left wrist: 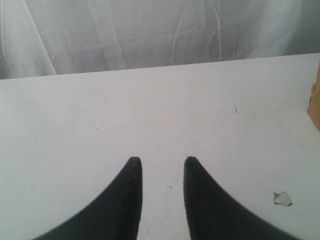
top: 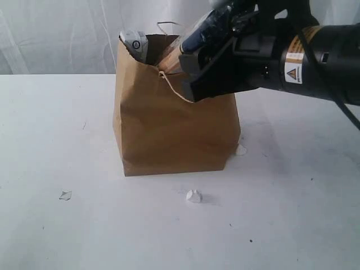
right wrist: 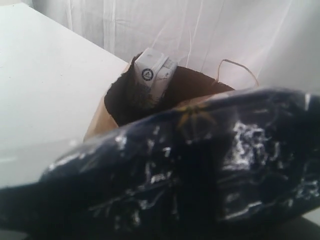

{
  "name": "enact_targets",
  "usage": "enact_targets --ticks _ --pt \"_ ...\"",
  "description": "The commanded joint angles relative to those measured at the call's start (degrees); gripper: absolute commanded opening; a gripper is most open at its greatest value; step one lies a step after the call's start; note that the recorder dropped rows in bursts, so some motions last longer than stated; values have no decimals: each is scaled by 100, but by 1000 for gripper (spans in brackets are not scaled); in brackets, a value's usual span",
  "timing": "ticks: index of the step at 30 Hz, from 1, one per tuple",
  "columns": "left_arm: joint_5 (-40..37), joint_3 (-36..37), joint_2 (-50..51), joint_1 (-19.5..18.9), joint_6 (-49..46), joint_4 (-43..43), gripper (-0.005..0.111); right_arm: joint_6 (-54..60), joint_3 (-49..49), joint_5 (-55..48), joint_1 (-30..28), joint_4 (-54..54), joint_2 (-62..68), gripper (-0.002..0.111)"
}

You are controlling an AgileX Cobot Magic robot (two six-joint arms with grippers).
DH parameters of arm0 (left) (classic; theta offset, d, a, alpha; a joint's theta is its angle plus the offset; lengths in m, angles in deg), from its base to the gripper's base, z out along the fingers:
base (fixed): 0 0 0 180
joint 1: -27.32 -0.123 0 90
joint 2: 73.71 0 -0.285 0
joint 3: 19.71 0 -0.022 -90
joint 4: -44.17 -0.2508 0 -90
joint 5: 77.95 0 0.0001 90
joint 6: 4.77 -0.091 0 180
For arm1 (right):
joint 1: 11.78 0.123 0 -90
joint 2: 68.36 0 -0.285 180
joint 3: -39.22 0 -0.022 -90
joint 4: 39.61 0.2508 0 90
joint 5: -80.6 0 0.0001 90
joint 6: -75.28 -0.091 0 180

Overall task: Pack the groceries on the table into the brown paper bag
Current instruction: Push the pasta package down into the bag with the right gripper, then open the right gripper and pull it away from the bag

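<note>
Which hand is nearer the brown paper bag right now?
Right. The right hand holds the navy packet over the mouth of the brown paper bag; the left hand hovers over the table, well apart from the bag.

A creased white curtain [top: 56,34] hangs behind, seemingly lit softly from beyond

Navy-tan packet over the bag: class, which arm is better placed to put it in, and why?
Right. The right gripper holds the long navy-tan packet at the mouth of the brown paper bag. The left gripper is open and empty over the table, off to the bag's side.
</note>
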Motion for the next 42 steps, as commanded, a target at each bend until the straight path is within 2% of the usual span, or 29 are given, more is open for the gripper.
enact_targets --ticks 1,9,17,28,42 --pt "0 13 -26 -22 11 48 35 -42 -6 -19 3 116 7 65" --pt "0 13 -26 -22 11 48 35 -173 -6 358 3 129 186 67" --pt "0 13 -26 -22 11 48 35 -173 -44 -156 3 129 74 67" --pt "0 13 -26 -22 11 48 35 -173 -535 -195 3 206 -277 67" --pt "0 13 -26 -22 11 48 35 -137 -722 -821 3 206 -755 67"
